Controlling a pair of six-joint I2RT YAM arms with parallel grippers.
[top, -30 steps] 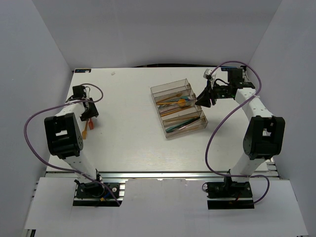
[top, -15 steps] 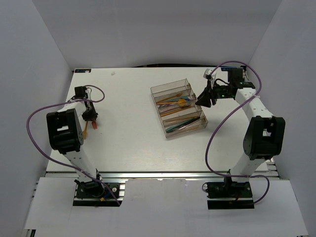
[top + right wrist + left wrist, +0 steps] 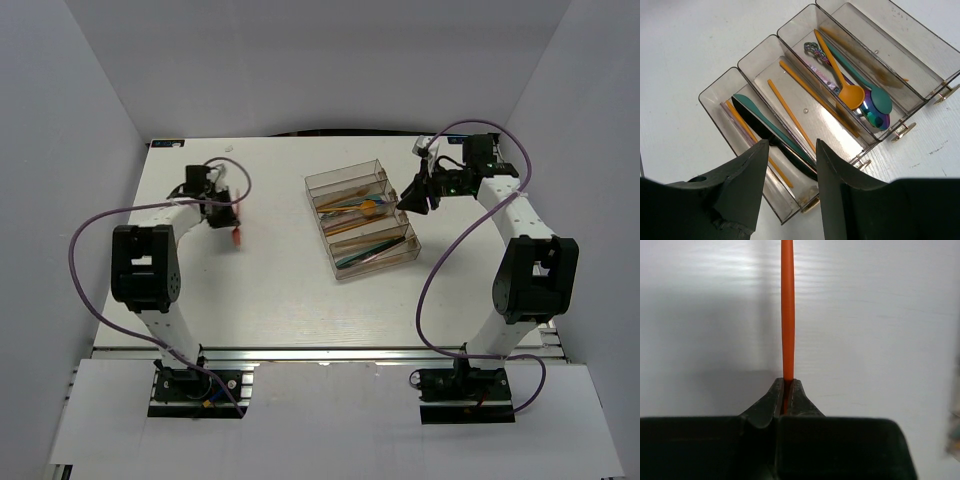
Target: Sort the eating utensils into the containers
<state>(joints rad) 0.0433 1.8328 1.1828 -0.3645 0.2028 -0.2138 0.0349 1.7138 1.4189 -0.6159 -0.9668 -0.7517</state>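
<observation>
the left tool (image 3: 228, 220) is small from above, its jaws hard to make out. an orange utensil (image 3: 237, 238) hangs from it over the white surface (image 3: 260, 290), well left of the tray (image 3: 322, 230), with grey walls (image 3: 80, 90) around.

left wrist: the utensil's far end is cut off, and the tool is clamped on its handle.

right wrist: the right tool (image 3: 791, 150) gapes wide, holding nothing, above the tray, where an orange spoon (image 3: 852, 95) lies.

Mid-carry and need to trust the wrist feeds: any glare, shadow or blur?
Left wrist: orange utensil handle sharp in the shut left pincer, soft shadow left of it, glare band on the table above. Right wrist: tray and its utensils crisp; open right pincer dark, detail lost.
</observation>
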